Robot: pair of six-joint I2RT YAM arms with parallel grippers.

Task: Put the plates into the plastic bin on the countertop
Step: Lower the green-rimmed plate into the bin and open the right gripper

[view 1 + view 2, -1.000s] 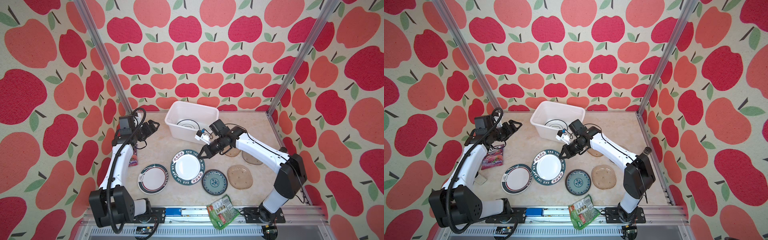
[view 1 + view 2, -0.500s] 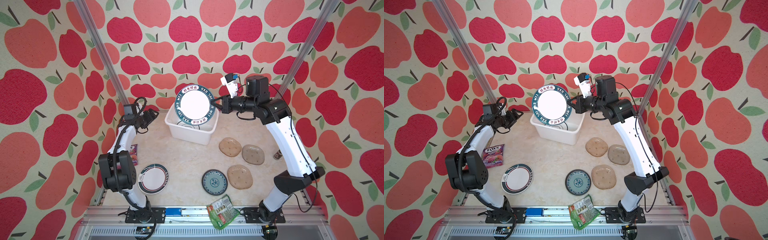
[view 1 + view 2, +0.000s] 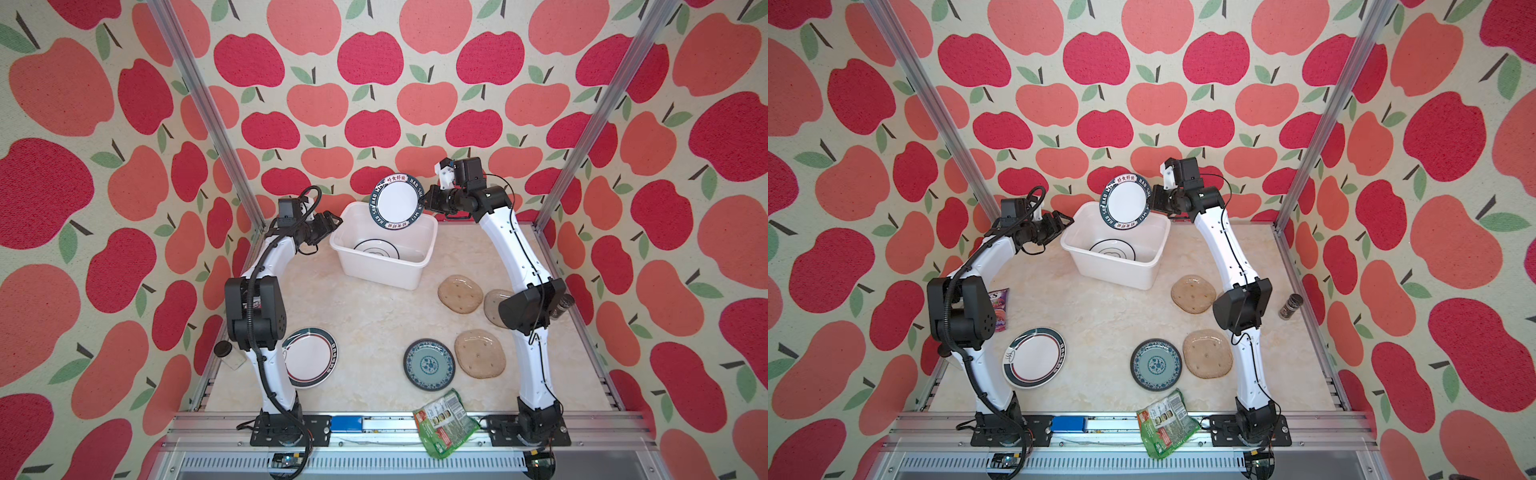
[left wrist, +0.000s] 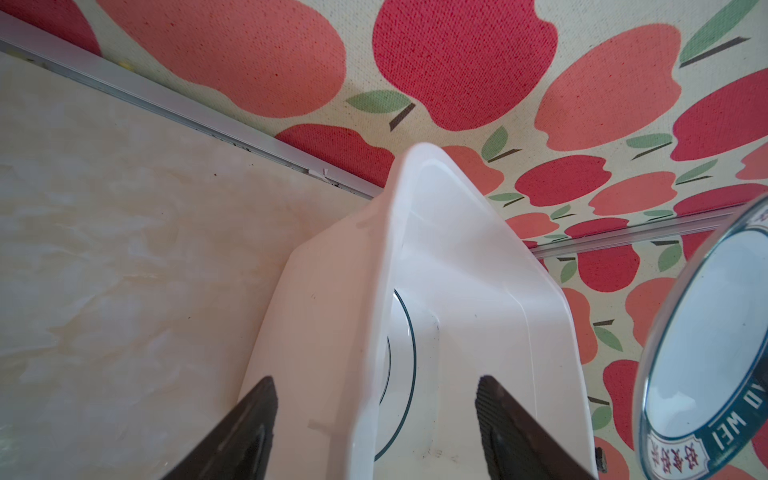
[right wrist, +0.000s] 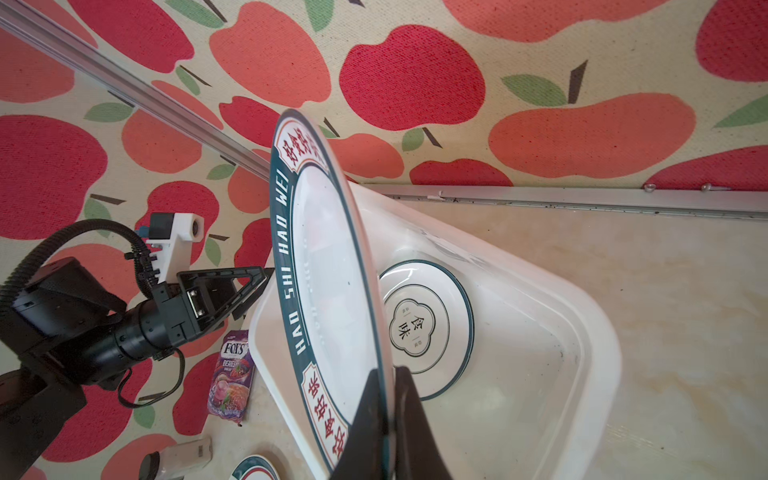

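Note:
My right gripper (image 5: 386,370) is shut on the rim of a white plate with a dark lettered rim (image 3: 397,206) and holds it on edge, tilted, over the plastic bin's (image 3: 382,274) far side. Another white plate (image 3: 376,249) lies flat on the bin's floor. My left gripper (image 4: 376,378) is open at the bin's left corner, one finger outside the wall and one inside. On the countertop (image 3: 365,324) lie a white plate with a dark rim (image 3: 309,357), a teal plate (image 3: 429,365) and amber glass plates (image 3: 460,289) (image 3: 480,353), a third one (image 3: 492,305) half hidden behind the right arm.
A green snack packet (image 3: 444,424) hangs over the front rail. A purple candy bag (image 3: 998,303) lies behind the left arm's elbow. A small dark-lidded jar (image 3: 1291,306) stands by the right rail and a small bottle (image 3: 226,353) by the left rail.
The right arm lifted the lettered plate off the countertop, carried it above the bin, and has now lowered it a little. The left gripper moved up to the bin's left corner and narrowed slightly.

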